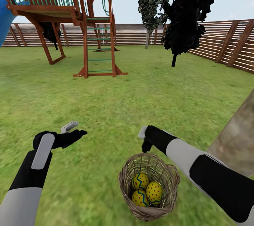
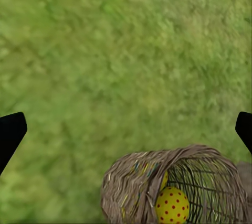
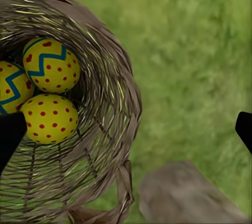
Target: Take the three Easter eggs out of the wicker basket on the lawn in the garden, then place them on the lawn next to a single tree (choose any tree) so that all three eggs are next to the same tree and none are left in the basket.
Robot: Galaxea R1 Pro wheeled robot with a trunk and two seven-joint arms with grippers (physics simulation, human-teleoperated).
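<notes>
Progress: nothing moved yet, by my read. All three eggs (image 1: 146, 190) sat in the basket (image 1: 126, 183), none on the lawn (image 1: 116, 106). Whole job remained: three picks, three placements by one trunk.

Counts, big to small, all placed against the basket:
- Lawn: one, all around the basket.
- Play tower (image 1: 70, 14): one, well beyond the basket, toward the fence.
- Tree (image 1: 236, 137): one thick pale trunk just beside the basket on its right side; looked like the obvious drop spot. Two dark-foliage trees stood far past the basket near the fence.
- Basket: one, upright on the grass between the two arms.
- Eggs: three, clustered touching on the basket floor.
- Left gripper (image 1: 72, 130): apart from the basket on its left side, above grass, spread wide, empty.
- Right gripper (image 1: 144, 140): just over the basket's far rim, fingers wide apart in the wrist view, holding nothing.
</notes>
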